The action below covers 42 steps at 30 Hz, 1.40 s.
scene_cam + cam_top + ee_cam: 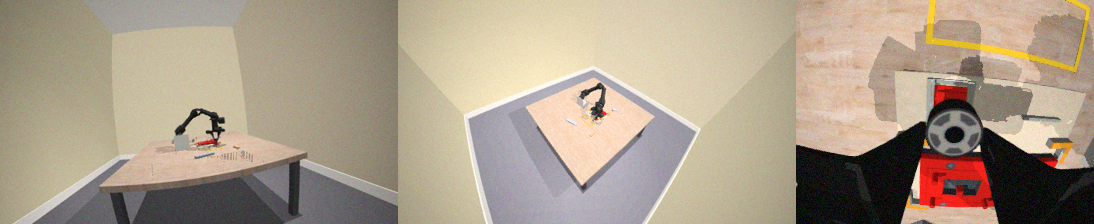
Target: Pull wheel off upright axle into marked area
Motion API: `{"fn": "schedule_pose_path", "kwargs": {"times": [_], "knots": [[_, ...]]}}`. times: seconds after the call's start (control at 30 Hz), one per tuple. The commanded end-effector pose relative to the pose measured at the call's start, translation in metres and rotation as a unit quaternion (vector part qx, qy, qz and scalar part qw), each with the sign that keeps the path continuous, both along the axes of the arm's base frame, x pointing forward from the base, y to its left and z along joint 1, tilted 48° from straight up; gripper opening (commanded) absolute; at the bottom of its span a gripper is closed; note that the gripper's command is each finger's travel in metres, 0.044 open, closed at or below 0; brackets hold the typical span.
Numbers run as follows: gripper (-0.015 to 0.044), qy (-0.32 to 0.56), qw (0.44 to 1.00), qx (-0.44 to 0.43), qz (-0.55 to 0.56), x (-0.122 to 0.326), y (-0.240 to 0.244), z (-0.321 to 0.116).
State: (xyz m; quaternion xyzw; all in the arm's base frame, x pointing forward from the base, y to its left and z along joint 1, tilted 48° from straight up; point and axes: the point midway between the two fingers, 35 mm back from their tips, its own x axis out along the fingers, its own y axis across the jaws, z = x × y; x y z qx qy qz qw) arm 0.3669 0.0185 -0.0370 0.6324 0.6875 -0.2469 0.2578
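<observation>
The wheel (954, 148), black with a grey spoked face and a dark centre hole, is held between the two black fingers in the wrist view. My gripper (953, 130) (216, 139) is shut on it, above the board with red parts. The upright axle cannot be made out, and the gap under the wheel is hidden. The marked area (1001, 54) is a yellow outline on the table, just beyond the board at the top of the wrist view; it also shows in the top view, beside the board.
A beige board (1061, 102) carries a red block (931, 172), a grey channel with a red piece, and small orange-and-grey brackets (1059, 143). A blue-grey bar (571, 121) (204, 155), a small orange block (591, 134) (236, 147) and a grey box (181, 142) stand or lie around it.
</observation>
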Motion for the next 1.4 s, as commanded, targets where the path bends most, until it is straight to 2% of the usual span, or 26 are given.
{"fn": "schedule_pose_path", "kwargs": {"times": [0.0,0.97,1.23,1.37], "knots": [[0.0,-0.005,1.0,-0.002,0.0,0.002,-0.003,0.003],[0.0,-0.004,1.0,-0.002,-0.001,0.002,-0.01,0.01],[0.0,-0.004,1.0,-0.003,-0.002,0.001,-0.036,0.032],[0.0,0.002,1.0,-0.001,-0.004,-0.002,-0.036,0.023]]}}
